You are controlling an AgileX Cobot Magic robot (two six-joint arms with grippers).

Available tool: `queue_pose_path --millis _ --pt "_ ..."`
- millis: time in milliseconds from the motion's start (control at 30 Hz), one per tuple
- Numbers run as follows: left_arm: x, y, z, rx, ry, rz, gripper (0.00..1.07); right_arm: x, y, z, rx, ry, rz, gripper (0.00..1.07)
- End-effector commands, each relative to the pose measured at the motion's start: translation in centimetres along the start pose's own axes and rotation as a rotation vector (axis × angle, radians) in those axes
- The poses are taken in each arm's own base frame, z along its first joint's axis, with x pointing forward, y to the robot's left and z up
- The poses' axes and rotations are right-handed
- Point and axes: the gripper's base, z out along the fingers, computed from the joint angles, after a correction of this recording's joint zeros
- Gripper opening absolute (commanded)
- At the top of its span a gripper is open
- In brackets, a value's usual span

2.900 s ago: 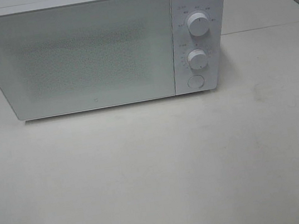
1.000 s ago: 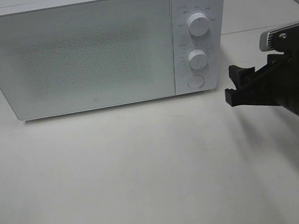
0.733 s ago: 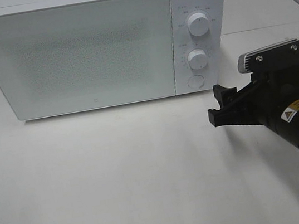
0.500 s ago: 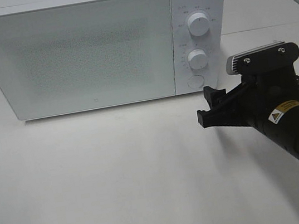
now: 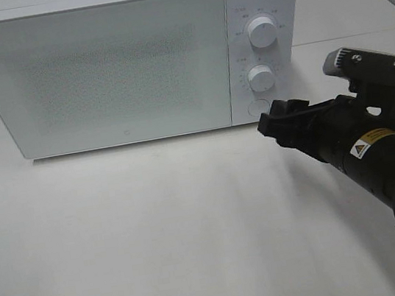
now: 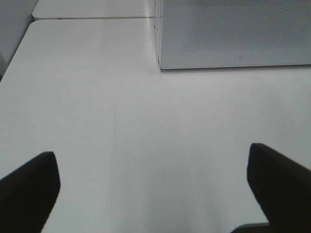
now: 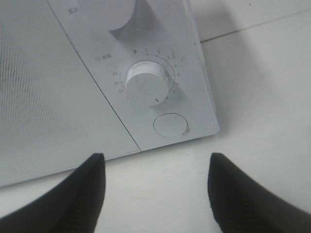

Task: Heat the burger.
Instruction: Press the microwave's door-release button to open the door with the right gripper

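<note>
Facing the closed microwave [image 5: 112, 71], my right pincer [image 5: 271, 117] stood with its jaws apart and empty at the centre right of the high view, just beside the round button [image 5: 258, 108] under the two dials. My left pincer [image 6: 151, 151] stood wide and empty over the tabletop [image 5: 158, 236]. The burger appeared in no view, and whether it sat behind the frosted door could not be told. Judged progress: heating not started; button and dials were yet to be operated.
</note>
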Motion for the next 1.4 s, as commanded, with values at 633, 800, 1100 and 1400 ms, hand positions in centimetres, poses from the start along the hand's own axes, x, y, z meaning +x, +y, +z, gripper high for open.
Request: queue_pose_path --millis 633,800,1100,1400 --pt "0.1 0.0 -0.1 -0.001 -0.025 -0.003 0.99 0.2 -0.1 0.1 0.045 0.014 1.08 0.0" --pt "0.1 0.0 -0.1 -0.001 -0.025 -0.003 0.99 0.4 -0.2 0.2 0.1 0.021 1.141 0.0" --pt "0.1 0.0 -0.1 -0.001 -0.025 -0.003 0.99 -0.1 0.5 1.2 0.119 0.009 1.168 0.0" --pt "0.1 0.0 -0.1 -0.001 -0.025 -0.003 0.99 1.0 0.9 3.2 0.135 -0.007 1.189 0.0"
